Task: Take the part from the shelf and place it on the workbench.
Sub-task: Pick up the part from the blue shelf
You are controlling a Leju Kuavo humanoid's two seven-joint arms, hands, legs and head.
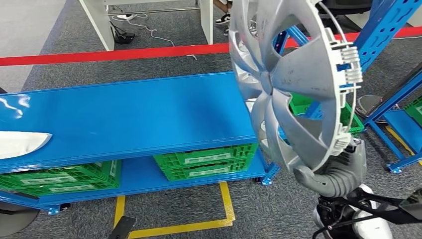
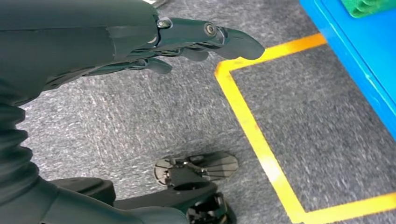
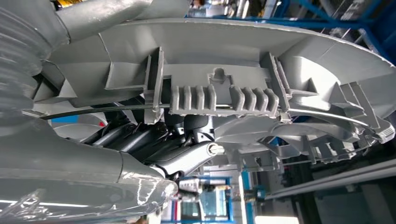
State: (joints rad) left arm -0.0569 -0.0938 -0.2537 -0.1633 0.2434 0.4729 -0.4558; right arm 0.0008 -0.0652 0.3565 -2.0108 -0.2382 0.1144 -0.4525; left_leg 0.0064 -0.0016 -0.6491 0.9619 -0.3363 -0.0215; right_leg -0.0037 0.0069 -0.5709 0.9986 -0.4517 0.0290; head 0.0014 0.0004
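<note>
A large silver wheel cover stands on edge in the air at the right of the head view, its spoked face turned toward the blue workbench. My right hand grips its lower rim from below. In the right wrist view the dark fingers hook behind the cover's ribbed rim. My left hand hangs over the grey carpet with its fingers stretched out and nothing in them.
Green crates fill the bench's lower level. A white part lies at the bench's left end. Blue shelving stands at the right. Yellow floor tape marks the carpet, red tape runs beyond.
</note>
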